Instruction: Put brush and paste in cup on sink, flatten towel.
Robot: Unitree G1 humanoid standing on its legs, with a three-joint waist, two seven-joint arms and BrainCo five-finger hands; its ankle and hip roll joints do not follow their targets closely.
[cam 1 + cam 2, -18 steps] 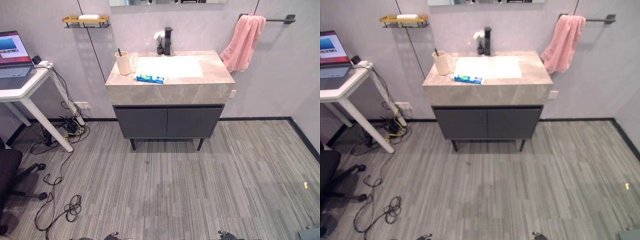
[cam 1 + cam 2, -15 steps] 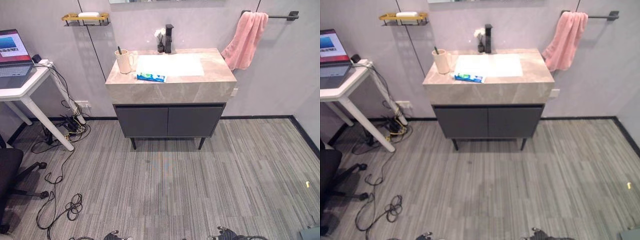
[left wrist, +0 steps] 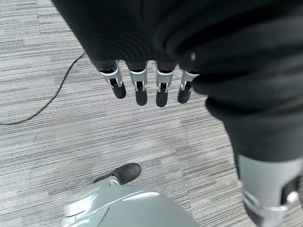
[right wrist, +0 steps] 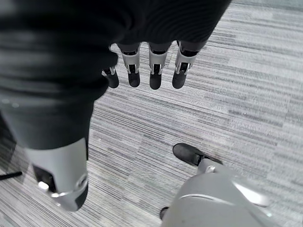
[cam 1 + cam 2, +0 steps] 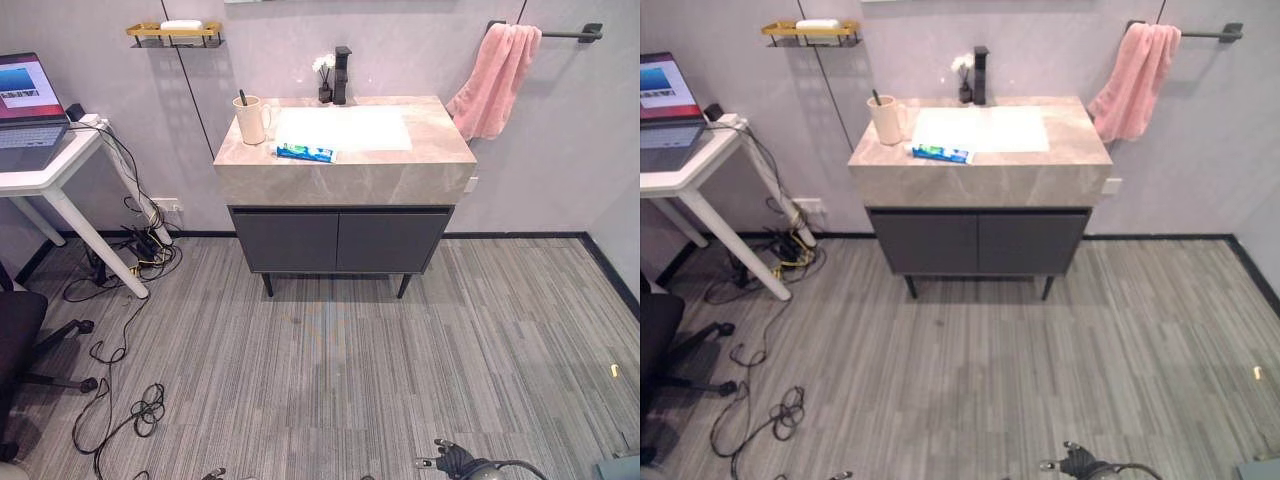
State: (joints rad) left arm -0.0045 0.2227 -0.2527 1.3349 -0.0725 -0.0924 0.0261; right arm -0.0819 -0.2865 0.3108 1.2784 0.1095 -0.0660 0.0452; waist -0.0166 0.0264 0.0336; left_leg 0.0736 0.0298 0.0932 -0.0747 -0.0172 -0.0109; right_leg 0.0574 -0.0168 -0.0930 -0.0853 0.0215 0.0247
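The surface (image 5: 430, 135) is a marbled stone top with a white basin (image 5: 343, 128) sunk in its middle, carried on a dark two-door cabinet (image 5: 340, 240). Left of the basin stands a cream cup (image 5: 250, 119) with a brush (image 5: 241, 98) upright in it. A blue paste tube (image 5: 305, 153) lies flat at the basin's front left edge. Behind the basin stands a black tap (image 5: 342, 73).

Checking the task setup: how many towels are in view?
1. A pink towel hangs bunched on the wall bar, right of the sink. Any towels inside the closed cabinet would be hidden.
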